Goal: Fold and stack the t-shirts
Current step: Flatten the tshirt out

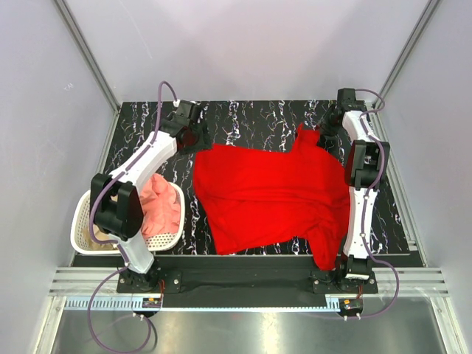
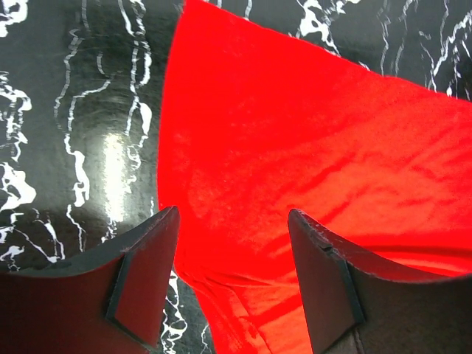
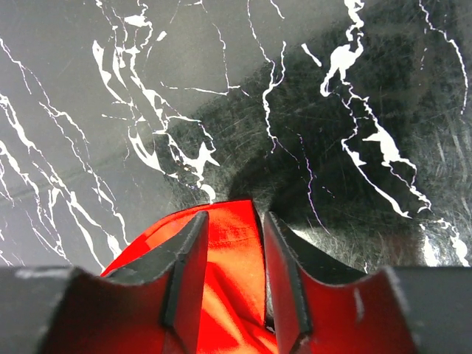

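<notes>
- Top external view gives us the red t-shirt (image 1: 269,195) spread loosely over the middle of the dark marbled table (image 1: 251,118). It is rumpled and not yet folded, and its 5 o'clock part reaches the near edge beside the right arm's base.
- At the shirt's 1 o'clock corner the cloth rises into a small peak under the right gripper (image 1: 322,130). In the right wrist view its jaws stand narrow with a fold of red cloth between them, so we judge that they are closing on that corner.
- We read this as a way to draw the corner out toward 1 o'clock and flatten the shirt.
- The left gripper (image 1: 193,137) hangs over the shirt's 10 o'clock corner. In the left wrist view its jaws are wide apart with nothing gripped, straddling the shirt's left edge, and bare table lies at 9 o'clock of that edge.
- We take this as lining up for a matching pinch on the opposite corner.
- A salmon-pink t-shirt (image 1: 164,203) lies in the white basket (image 1: 81,228) at 8 o'clock of the red one, partly under the left arm.
- For room to move, bare table shows along the far side from 10 to 2 o'clock, with a narrower strip at 3 o'clock. The 9 o'clock side is tighter, since the basket and the left arm sit close to the shirt's edge.
</notes>
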Available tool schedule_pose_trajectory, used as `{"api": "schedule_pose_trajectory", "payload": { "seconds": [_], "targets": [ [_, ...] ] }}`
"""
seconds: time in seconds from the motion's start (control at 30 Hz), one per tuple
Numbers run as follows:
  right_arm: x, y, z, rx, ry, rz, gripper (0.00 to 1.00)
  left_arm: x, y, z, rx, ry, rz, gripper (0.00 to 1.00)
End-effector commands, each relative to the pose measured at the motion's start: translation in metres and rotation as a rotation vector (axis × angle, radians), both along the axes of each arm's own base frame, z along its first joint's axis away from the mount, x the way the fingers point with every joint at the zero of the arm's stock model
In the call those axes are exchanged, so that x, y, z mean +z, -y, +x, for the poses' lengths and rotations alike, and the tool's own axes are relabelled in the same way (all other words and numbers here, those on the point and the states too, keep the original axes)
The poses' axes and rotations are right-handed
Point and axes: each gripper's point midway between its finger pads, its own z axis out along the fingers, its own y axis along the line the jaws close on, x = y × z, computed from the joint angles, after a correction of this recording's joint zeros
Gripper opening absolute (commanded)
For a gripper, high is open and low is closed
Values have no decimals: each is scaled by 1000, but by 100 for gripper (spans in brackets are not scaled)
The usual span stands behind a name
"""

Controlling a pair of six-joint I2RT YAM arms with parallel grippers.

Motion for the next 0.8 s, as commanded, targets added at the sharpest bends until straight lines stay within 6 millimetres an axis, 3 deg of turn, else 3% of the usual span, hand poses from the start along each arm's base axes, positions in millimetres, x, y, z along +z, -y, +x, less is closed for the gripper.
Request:
{"api": "schedule_pose_trajectory", "payload": {
  "seconds": [0.0,0.33,0.5,0.6,0.67,0.77],
  "targets": [
    [-4,-9,-4,37,-36,0,41,21,-9,17,44,80,-22,66],
    [-14,-18,-12,52,-92,-4,31,30,-31,34,102,103,-36,66],
    [-16,-18,-13,44,-104,-14,16,17,-33,38,117,74,-53,69],
    [-9,-13,-9,42,-84,-46,0,3,-33,48,110,51,-78,69],
    [-3,-7,-6,33,-70,-74,0,-2,-32,59,101,66,-82,68],
    [22,-5,1,45,-15,-99,0,-16,-33,75,80,76,-79,67]
  ]
}}
